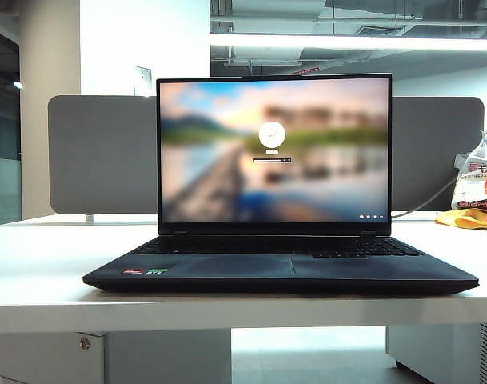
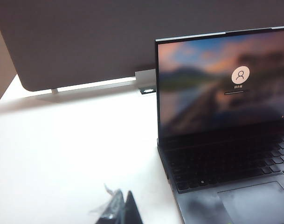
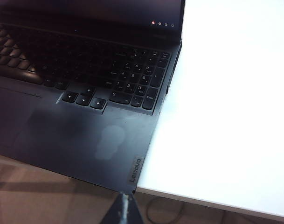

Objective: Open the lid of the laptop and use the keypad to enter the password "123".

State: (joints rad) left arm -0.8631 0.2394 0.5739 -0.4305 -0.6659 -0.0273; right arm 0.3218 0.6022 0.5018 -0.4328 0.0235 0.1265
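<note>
The laptop (image 3: 86, 135) has a matte, smudged dark deck; beneath it, the table (image 2: 62, 140) is smooth white.

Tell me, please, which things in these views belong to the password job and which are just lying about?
Job:
- laptop
- lid, already up
- keypad
- left gripper, shut, beside the laptop
- right gripper, shut, at its front corner

Lying about:
- grey divider board
- bags
- white cable

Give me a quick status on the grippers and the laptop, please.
Left gripper shut, over bare table left of laptop. Right gripper shut, off its front right corner. Lid open, login screen showing. Keypad unobstructed.
</note>
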